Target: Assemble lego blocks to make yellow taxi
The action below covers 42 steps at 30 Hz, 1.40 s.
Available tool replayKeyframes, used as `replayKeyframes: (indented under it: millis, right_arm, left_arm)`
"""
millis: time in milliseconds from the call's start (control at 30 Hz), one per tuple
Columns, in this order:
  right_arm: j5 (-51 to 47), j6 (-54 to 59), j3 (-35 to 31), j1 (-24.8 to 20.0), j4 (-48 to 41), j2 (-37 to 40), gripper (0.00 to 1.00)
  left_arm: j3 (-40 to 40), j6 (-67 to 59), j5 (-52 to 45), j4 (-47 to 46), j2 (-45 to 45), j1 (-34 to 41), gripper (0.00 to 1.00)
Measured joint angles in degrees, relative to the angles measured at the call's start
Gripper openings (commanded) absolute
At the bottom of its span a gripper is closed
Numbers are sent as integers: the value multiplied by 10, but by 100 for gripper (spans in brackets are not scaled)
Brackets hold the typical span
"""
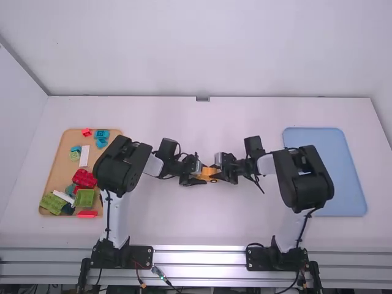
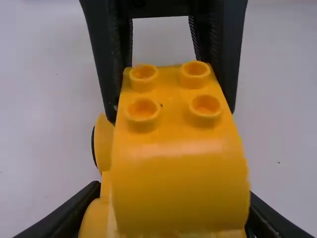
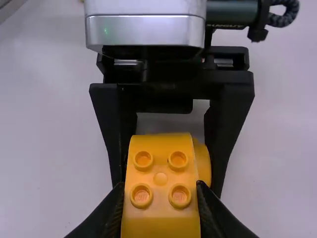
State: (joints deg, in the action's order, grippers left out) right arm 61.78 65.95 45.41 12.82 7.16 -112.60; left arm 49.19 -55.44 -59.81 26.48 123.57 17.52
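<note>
"What's at the far left of the counter [image 1: 184,223]?"

"A tan tray [image 1: 53,173] of loose blocks. Near its left edge, toward the arms' bases, is a light-green block [image 1: 51,204], with a slanting white block [image 1: 63,197] just beside it. Then come a cluster of red blocks [image 1: 84,178], an upright-looking white strip [image 1: 84,155] farther from the bases, a green box-shaped block [image 1: 85,198] and, at the tray's right side, blue-teal blocks [image 1: 101,136]."

"And moving right?"

"The left arm bends in toward the middle. Its gripper, the left gripper [image 1: 197,174], is pinching one end of the yellow car [image 1: 209,174]; the left wrist view has its fingers [image 2: 74,215] pressed to both sides."

"So the car is between the arms?"

"Yes, around the middle of the counter, held from both ends. It has a curved yellow piece with four round studs [image 2: 143,111] on top, and a round yellow part [image 2: 103,144] sticks out at one side."

"What about the other end?"

"The right gripper [image 1: 220,172] has that, its fingers [image 3: 106,213] closed against the car's two sides."

"Anything farther right?"

"A light-blue tray [image 1: 334,177], lying flat beyond the right arm's bend, well apart from the car."
</note>
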Motion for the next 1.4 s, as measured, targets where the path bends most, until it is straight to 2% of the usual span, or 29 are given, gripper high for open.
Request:
replayKeyframes:
  millis: [267, 667, 967, 1167, 1400]
  right_arm:
    - [-40, -45, 0, 21, 34, 3, 0]
    - [-80, -49, 15, 36, -11, 14, 0]
    - [-57, -22, 12, 11, -26, 14, 0]
    - [-28, 5, 2, -26, -48, 12, 0]
    - [-35, 35, 5, -15, -66, 13, 0]
  left_arm:
    - [-1, -7, 0, 0, 0, -5, 49]
    - [-1, -10, 0, -2, 0, -3, 49]
    - [-1, -12, 1, 0, 0, 3, 47]
    - [-1, -12, 0, -2, 0, 7, 47]
    - [-1, -16, -5, -7, 0, 7, 47]
